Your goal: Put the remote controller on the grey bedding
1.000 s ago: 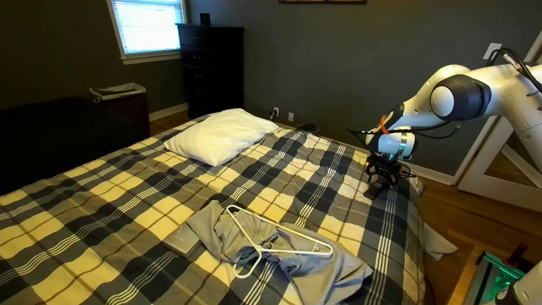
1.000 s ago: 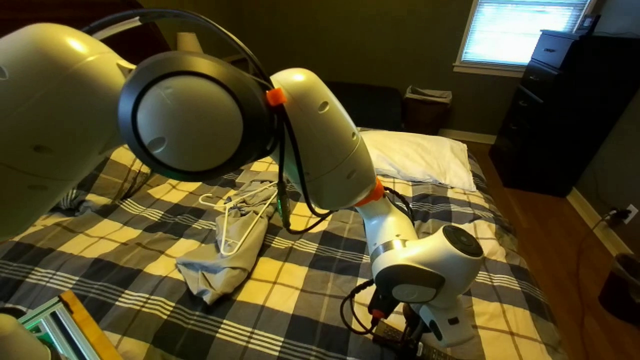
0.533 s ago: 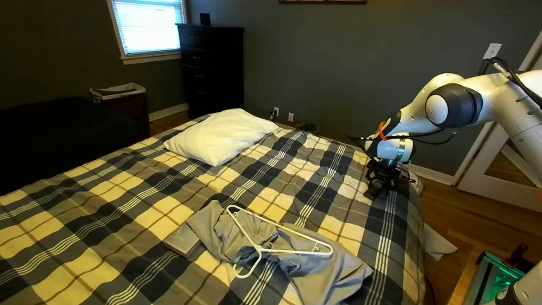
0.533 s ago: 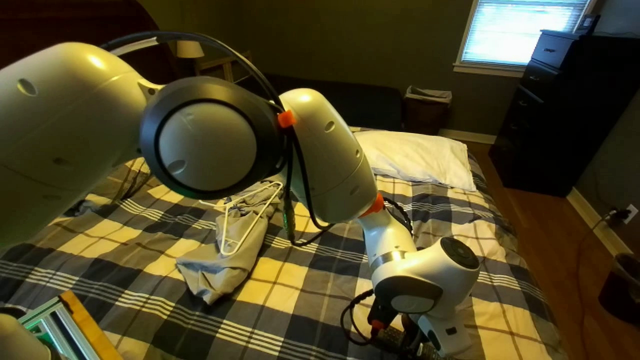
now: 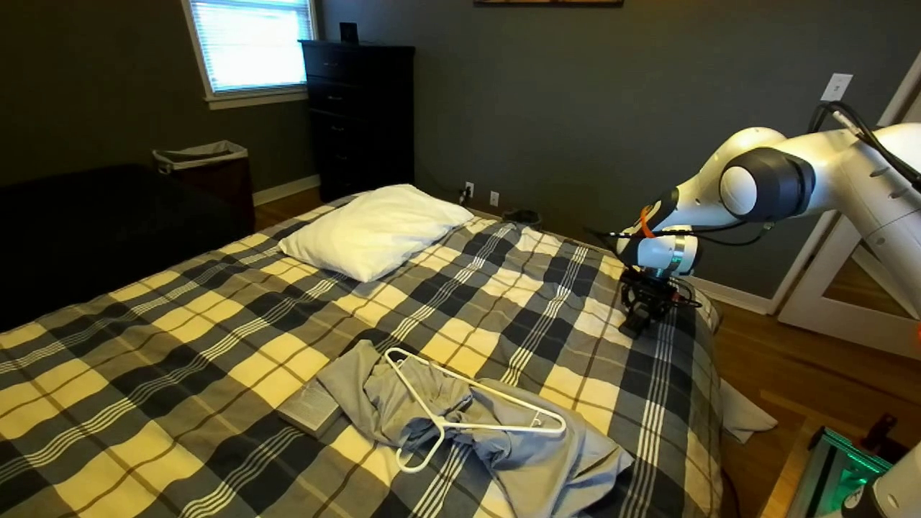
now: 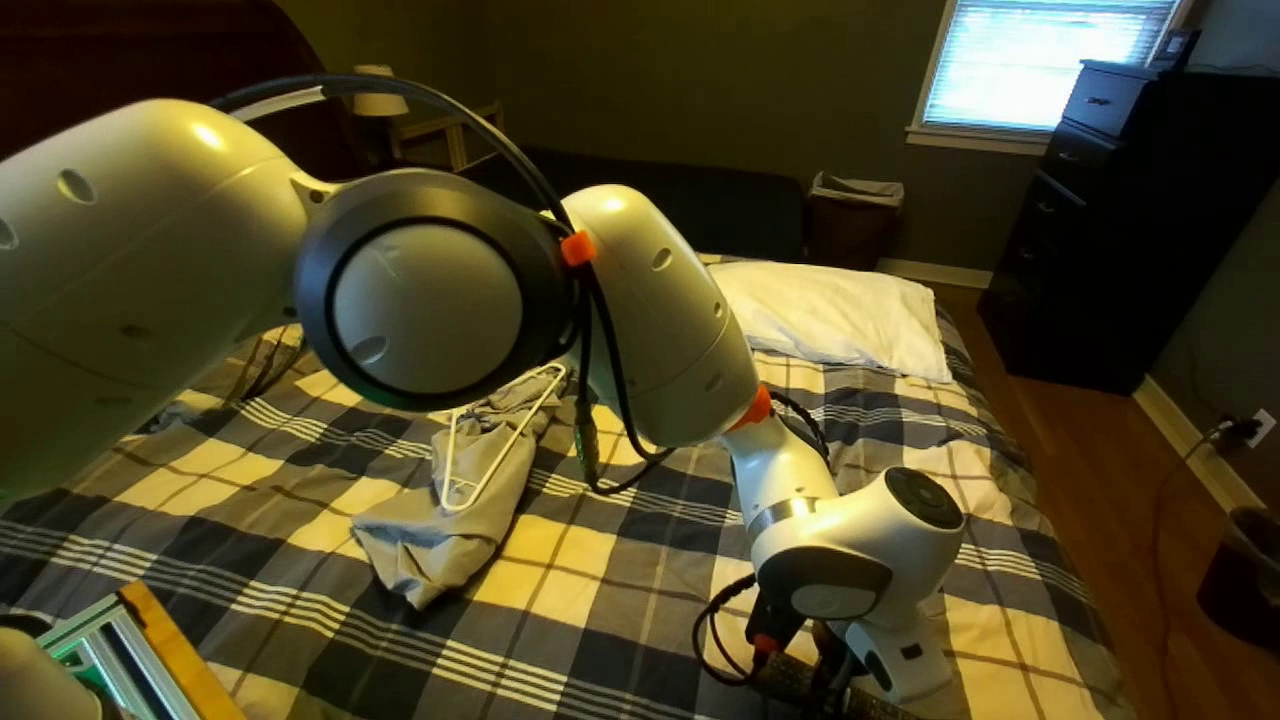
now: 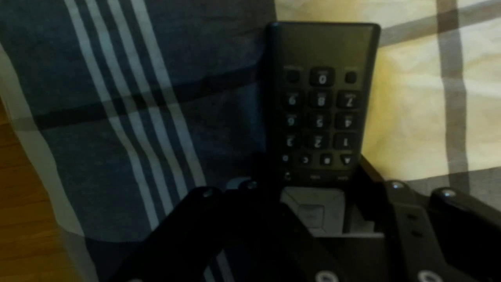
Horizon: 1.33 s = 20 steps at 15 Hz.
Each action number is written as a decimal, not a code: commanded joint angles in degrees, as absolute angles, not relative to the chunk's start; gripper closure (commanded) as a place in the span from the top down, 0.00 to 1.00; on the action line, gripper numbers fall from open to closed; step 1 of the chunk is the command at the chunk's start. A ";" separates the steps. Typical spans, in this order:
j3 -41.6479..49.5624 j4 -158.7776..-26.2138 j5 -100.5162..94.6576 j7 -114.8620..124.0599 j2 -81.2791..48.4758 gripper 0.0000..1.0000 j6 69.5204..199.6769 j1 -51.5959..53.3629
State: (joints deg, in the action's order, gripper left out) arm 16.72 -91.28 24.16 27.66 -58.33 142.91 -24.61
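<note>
Dark grey walls (image 5: 611, 108) close in the room; at the upper left of the frame, in an exterior view, brightness glares through a white-framed window with slatted blinds (image 5: 252, 47), and a tall black chest of drawers (image 5: 363, 122) stands near it. Across most of that frame spreads plaid bedding (image 5: 237, 360) in navy, grey and cream. I see a plump white pillow (image 5: 374, 230) lying above and left of centre, and at the bottom centre a crumpled grey cloth (image 5: 540, 460) with a white clothes hanger (image 5: 496, 429) lying on it. A flat pale rectangular object (image 5: 311, 410) sits at the cloth's left end, so near that I cannot tell whether they touch.

At the right, a jointed white robot arm (image 5: 856, 173) arches down to the bedding's edge. Its black metal pincer (image 7: 316, 172) stands low over a slim black remote controller (image 7: 321, 98) with numbered keys and a silver pad. In the wrist view the remote controller lies on the plaid bedding, running from top centre towards lower centre, its digits upside down, where a navy patch meets a cream one. One dark finger stands close on either side of it; I cannot tell whether they pinch it or merely straddle it. The remote controller is well apart from the crumpled grey cloth. Brown wooden floor (image 7: 23, 219) shows at lower left.
</note>
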 commanded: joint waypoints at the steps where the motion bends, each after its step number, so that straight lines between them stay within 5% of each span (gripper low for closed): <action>1: 16.97 -91.50 23.03 27.13 -57.83 0.28 144.46 -24.22; 8: 13.39 -104.53 18.30 14.23 -41.89 0.28 150.23 -18.51; 20: 1.34 -120.92 9.95 10.09 -23.62 0.28 141.60 -1.13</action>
